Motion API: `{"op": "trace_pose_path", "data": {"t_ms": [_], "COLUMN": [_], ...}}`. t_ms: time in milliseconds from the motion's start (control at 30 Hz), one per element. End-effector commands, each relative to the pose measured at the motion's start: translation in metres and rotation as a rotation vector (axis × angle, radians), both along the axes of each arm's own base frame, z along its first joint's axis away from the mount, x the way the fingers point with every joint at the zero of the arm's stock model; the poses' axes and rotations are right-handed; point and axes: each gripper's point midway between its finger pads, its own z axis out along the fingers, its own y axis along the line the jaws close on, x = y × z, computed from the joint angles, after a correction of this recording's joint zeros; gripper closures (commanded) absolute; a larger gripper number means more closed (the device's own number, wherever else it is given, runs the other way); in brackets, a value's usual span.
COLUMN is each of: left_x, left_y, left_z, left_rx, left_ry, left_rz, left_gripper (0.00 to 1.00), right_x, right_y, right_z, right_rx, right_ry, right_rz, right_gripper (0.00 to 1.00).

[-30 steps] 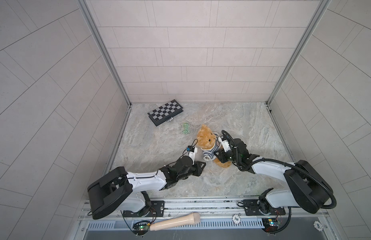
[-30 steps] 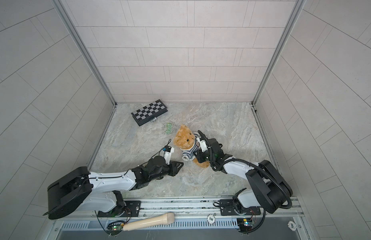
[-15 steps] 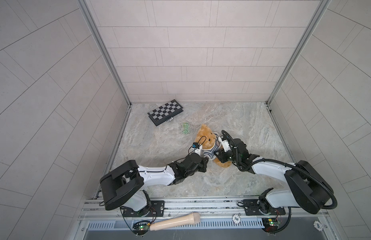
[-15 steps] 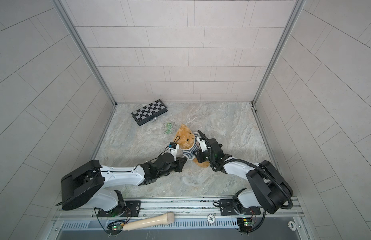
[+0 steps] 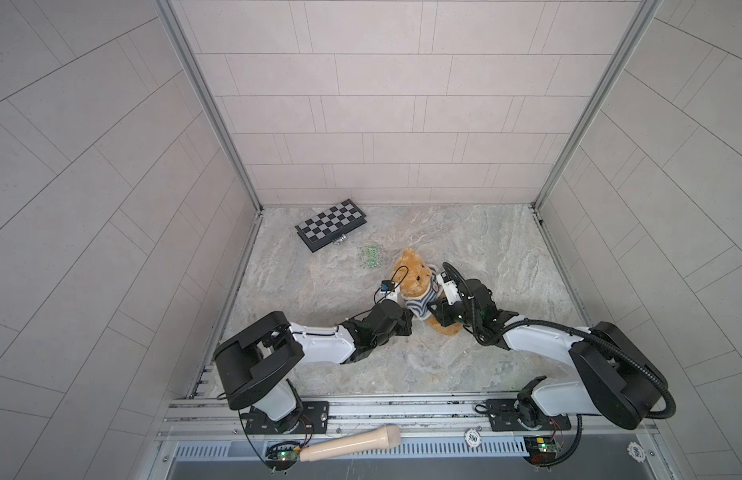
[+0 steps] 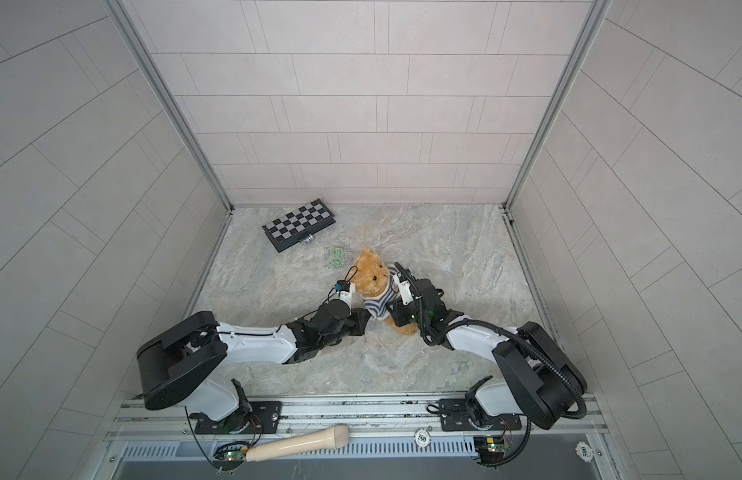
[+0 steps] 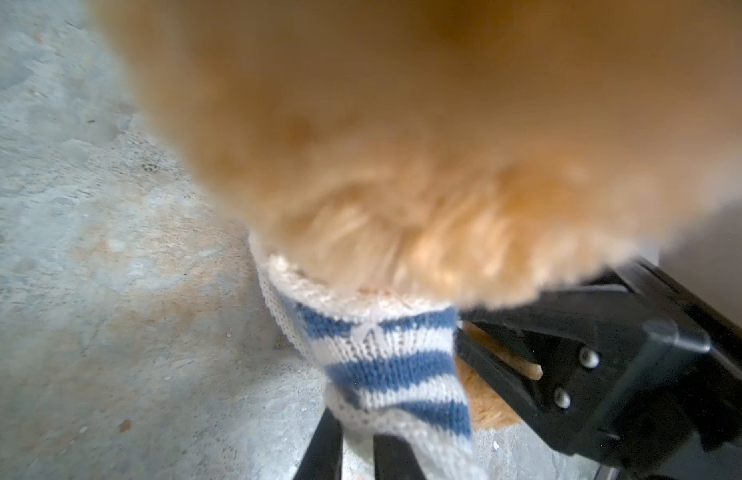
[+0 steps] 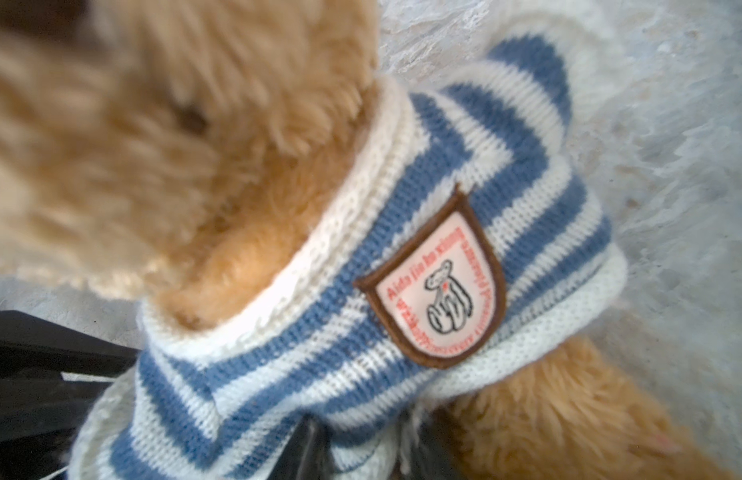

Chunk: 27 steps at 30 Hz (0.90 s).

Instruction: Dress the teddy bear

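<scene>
The light, squashy teddy bear point(image 5: 415, 276) is wedged between the left gripper point(image 7: 357, 453) and right gripper point(image 8: 367, 453), the left clamped on a sleeve cuff and the right on the lower hem of its stretchy striped sweater point(image 8: 402, 199), likely a surer hold than slippery fur.

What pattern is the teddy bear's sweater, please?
Sweater: blue and white stripes, clearest in right wrist view.

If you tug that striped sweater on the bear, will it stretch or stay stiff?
Probably floppy and stretchy: the striped sweater is knit and bunches in folds round the teddy bear. The small plush bear looks light, so it may tip with the tug.
</scene>
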Motion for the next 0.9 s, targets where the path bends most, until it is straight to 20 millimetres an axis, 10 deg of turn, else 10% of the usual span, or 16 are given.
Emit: {"op": "trace_pose_path", "data": {"t_ms": [0, 533, 867], "left_x": [0.006, 0.006, 0.002], "left_y": [-0.006, 0.016, 0.019], "left_z": [0.016, 0.017, 0.006], "left_rx": [-0.078, -0.096, -0.031], "left_ry": [-0.025, -0.055, -0.054], "left_rz": [0.009, 0.030, -0.004], "left_gripper": [0.79, 0.68, 0.70], "right_x": [-0.008, -0.054, -0.053], "right_y": [0.004, 0.064, 0.000], "right_z": [-0.007, 0.015, 0.053], "right_rx": [0.012, 0.218, 0.040], "right_ry": [0.035, 0.078, -0.103], "right_rz": [-0.002, 0.070, -0.061], "right_gripper": [0.69, 0.73, 0.69]}}
